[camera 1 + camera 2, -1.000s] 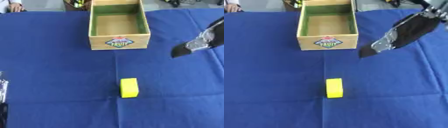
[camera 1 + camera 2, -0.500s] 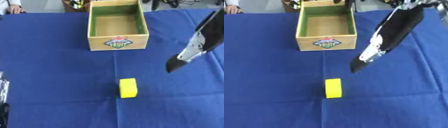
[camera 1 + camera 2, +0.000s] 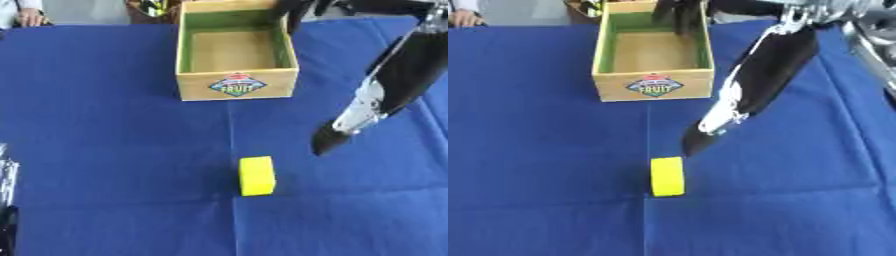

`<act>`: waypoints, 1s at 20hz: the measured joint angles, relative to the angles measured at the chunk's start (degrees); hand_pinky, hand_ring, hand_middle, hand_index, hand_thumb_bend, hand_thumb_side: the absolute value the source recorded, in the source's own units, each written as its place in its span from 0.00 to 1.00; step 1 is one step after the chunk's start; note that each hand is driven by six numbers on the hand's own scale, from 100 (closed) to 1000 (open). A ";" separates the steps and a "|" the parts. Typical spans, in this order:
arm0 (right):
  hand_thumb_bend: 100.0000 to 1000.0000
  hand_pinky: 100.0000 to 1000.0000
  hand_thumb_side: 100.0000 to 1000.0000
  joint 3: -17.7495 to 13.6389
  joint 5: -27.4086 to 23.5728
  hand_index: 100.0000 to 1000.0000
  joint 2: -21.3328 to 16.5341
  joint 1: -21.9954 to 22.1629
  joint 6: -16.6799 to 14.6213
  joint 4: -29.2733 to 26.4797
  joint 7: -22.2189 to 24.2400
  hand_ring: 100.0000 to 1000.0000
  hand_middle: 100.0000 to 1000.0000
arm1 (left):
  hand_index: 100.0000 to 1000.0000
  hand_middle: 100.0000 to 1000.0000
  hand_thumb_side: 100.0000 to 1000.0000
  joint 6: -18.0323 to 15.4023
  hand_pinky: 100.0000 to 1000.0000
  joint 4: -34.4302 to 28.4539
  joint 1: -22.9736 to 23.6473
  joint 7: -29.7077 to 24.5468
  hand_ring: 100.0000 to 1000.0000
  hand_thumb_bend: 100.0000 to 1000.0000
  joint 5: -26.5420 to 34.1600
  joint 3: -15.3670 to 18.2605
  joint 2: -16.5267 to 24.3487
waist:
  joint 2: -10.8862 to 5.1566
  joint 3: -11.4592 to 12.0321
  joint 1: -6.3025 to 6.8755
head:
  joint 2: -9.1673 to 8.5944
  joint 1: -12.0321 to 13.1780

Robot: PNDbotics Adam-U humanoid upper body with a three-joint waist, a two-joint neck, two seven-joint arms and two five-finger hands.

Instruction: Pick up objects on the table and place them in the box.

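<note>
Blue cloth (image 3: 105, 150): yellow block (image 3: 257, 175) just beyond right-hand fingers (image 3: 328, 142).

Open blue cloth (image 3: 105, 150) all round the yellow block (image 3: 257, 175), box (image 3: 234, 85) well beyond.

The wooden box (image 3: 234, 55) is viewed from above and in front by both head-mounted eyes; nearly the whole scene is shared.

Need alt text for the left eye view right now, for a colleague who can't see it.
The robot's right hand reaches down from the upper right, fingers straight, toward a yellow block on the blue tablecloth. Beyond it stands an empty wooden box with a fruit label.
</note>
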 measured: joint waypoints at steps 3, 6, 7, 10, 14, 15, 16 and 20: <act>0.87 0.75 0.49 0.31 1.01 0.86 0.70 0.89 0.28 0.00 0.28 0.81 0.64 | 0.75 0.53 1.00 0.00 0.39 0.00 -0.01 0.00 0.48 0.22 0.00 0.00 -0.01 | 0.03 0.04 -0.01 | 0.00 -0.04; 0.86 0.75 0.48 0.81 2.67 0.86 1.64 1.68 0.16 0.06 0.44 0.81 0.64 | 0.75 0.53 1.00 0.00 0.39 0.00 -0.03 0.00 0.48 0.22 0.01 -0.01 -0.02 | 0.13 0.08 -0.01 | -0.01 -0.07; 0.85 0.75 0.47 1.18 3.35 0.86 2.04 1.95 -0.01 0.14 0.62 0.81 0.64 | 0.75 0.53 1.00 0.00 0.39 0.00 -0.06 0.00 0.48 0.22 0.01 -0.01 -0.02 | 0.13 0.08 -0.03 | -0.01 -0.09; 0.84 0.75 0.49 2.12 5.40 0.85 3.30 2.77 -0.71 1.08 1.27 0.80 0.64 | 0.75 0.53 1.00 -0.01 0.39 0.00 -0.12 -0.01 0.48 0.22 0.03 -0.02 -0.03 | 0.15 0.10 -0.04 | -0.02 -0.17; 0.83 0.74 0.50 3.09 8.81 0.85 5.19 4.41 -2.00 3.20 1.20 0.80 0.63 | 0.75 0.53 1.00 -0.01 0.39 0.00 -0.27 -0.02 0.48 0.22 0.05 -0.04 -0.05 | 0.25 0.11 -0.04 | -0.02 -0.21; 0.83 0.74 0.50 3.17 9.66 0.85 5.63 4.81 -2.39 3.70 0.98 0.80 0.63 | 0.75 0.53 1.00 -0.01 0.39 0.00 -0.27 -0.02 0.48 0.22 0.06 -0.04 -0.05 | 0.29 0.11 -0.04 | -0.02 -0.21; 0.83 0.74 0.50 3.27 10.57 0.85 6.08 5.22 -2.84 4.25 0.67 0.80 0.63 | 0.75 0.53 1.00 -0.01 0.39 0.00 -0.28 -0.02 0.48 0.22 0.07 -0.06 -0.06 | 0.35 0.11 -0.04 | -0.02 -0.22; 0.83 0.73 0.49 3.79 13.69 0.84 7.65 6.81 -4.63 6.12 -0.51 0.79 0.62 | 0.75 0.53 1.00 -0.01 0.39 0.00 -0.31 -0.02 0.48 0.22 0.17 -0.24 -0.09 | 0.50 0.09 -0.10 | -0.02 -0.22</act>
